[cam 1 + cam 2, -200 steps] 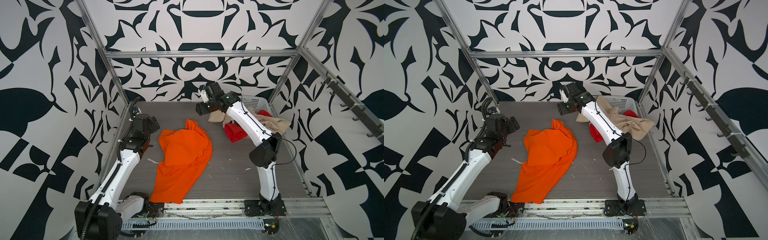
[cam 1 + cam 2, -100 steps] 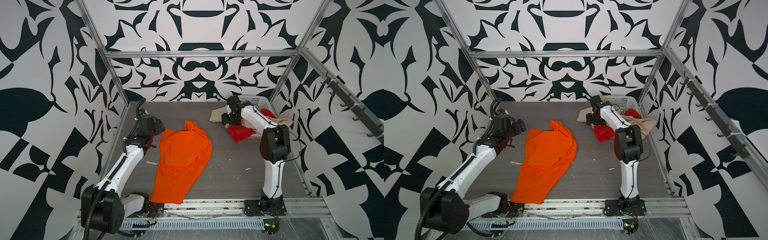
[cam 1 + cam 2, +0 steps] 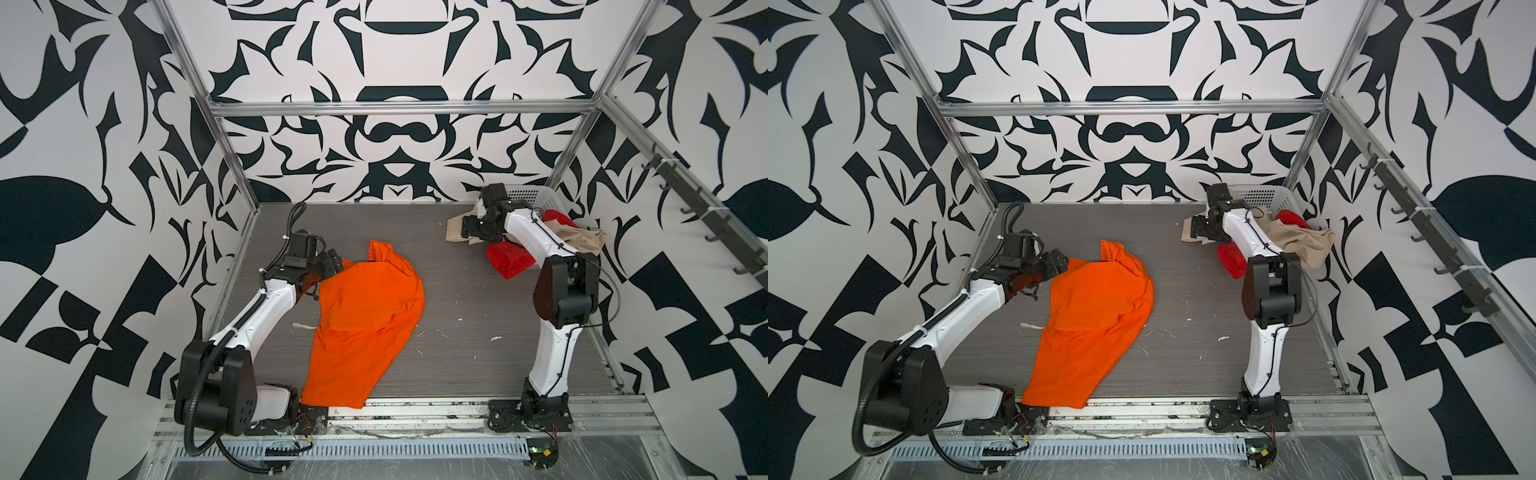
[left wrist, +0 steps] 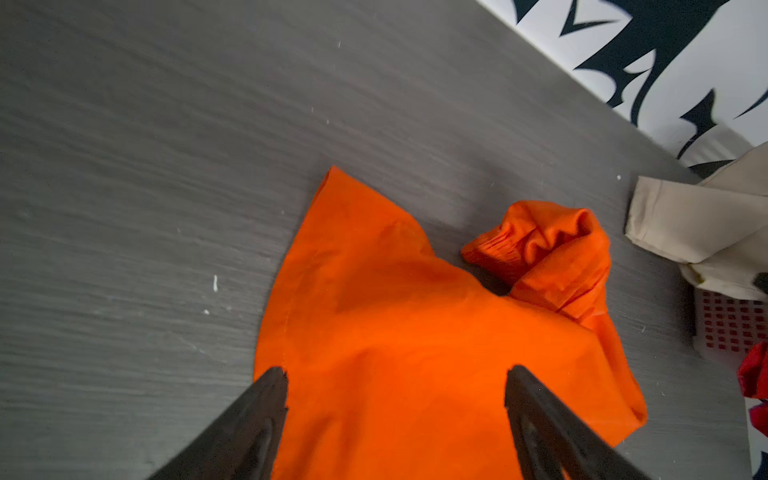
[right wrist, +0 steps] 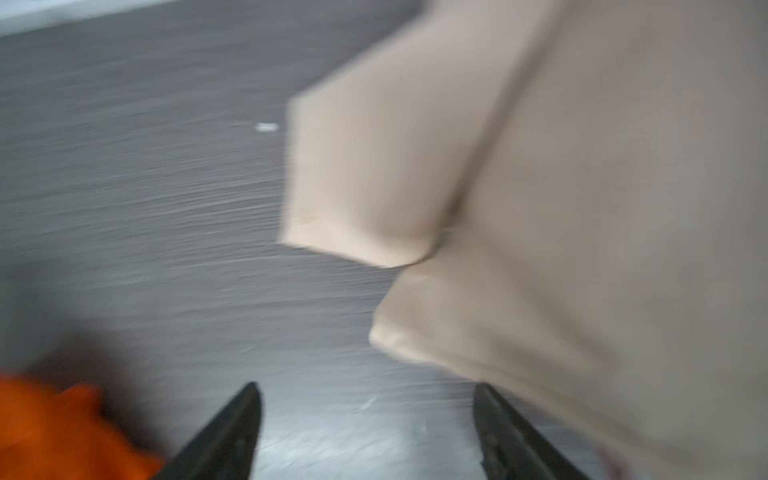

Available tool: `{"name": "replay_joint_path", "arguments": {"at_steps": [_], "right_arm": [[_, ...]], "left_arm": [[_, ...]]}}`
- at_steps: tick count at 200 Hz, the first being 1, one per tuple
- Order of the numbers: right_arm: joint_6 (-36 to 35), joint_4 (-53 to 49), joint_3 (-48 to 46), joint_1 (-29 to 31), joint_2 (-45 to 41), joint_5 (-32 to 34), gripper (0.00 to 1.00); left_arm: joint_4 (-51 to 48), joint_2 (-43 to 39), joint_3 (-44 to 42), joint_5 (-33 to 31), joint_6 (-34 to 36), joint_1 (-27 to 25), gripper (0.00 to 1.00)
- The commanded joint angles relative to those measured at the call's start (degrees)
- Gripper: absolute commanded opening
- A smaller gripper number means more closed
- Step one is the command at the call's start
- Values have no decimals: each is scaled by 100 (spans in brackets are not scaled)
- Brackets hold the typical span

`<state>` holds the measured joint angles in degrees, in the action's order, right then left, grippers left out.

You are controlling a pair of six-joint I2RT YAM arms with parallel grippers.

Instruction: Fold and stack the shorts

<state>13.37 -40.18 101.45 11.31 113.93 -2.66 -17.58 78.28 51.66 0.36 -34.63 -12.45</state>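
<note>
The orange shorts (image 3: 365, 316) lie spread out on the grey table (image 3: 457, 311), a bit left of the middle. 1 end is bunched up at the far side. The other end reaches the near edge of the table. A small white strip (image 3: 303, 326) lies on the table just beside them.

The left gripper (image 4: 397, 374) is over the far left corner of the orange shorts. Its 2 fingers are wide apart and hold nothing. Only flat orange cloth shows between them. They do not touch it.

A white basket (image 3: 532, 197) with holes sits in the far right corner. The beige shorts (image 3: 582, 243) hang over its rim, and 1 end lies out on the table. The red shorts (image 3: 509, 259) are partly in the basket and partly on the table in front of it. The right arm (image 3: 536, 237) lies across the beige and red shorts and hides part of both.

The right gripper (image 5: 368, 388) is just beside the loose end of the beige shorts. Its 2 fingers are wide apart too, with only bare table between them. The right wrist view is blurry.

The orange shorts are well apart from the other 2 pairs.
</note>
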Motion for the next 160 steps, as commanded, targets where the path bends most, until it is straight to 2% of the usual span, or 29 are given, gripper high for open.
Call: {"name": "replay_joint_path", "arguments": {"at_steps": [1,8,45,74,104,110,124,131,145,160], "right_arm": [[-169,222,82,1004,-554,-457,94],[-168,241,160,1241,-482,-543,100],[-94,401,947,2055,439,-945,100],[-204,233,1917,2286,1320,-1070,100],[-164,-18,2626,2303,2021,-836,98],[-159,-33,2699,2298,2125,-821,95],[-144,-74,2808,2302,2309,-800,82],[-118,-77,2843,2299,2371,-807,73],[-57,-45,2858,2293,2408,-782,46],[-12,5,2841,2278,2339,-831,33]], "left_arm": [[-577,178,-250,194,-556,36,86],[-588,239,-314,179,-626,53,86],[-142,519,-705,156,-863,206,86],[137,866,-633,120,-826,234,86],[429,1225,-425,30,-813,260,86],[443,1331,-343,34,-812,260,86],[528,1562,-218,61,-804,260,77],[634,1633,-222,62,-799,252,74],[879,1750,-293,120,-815,251,72],[1000,1890,-293,157,-808,252,65]]}}
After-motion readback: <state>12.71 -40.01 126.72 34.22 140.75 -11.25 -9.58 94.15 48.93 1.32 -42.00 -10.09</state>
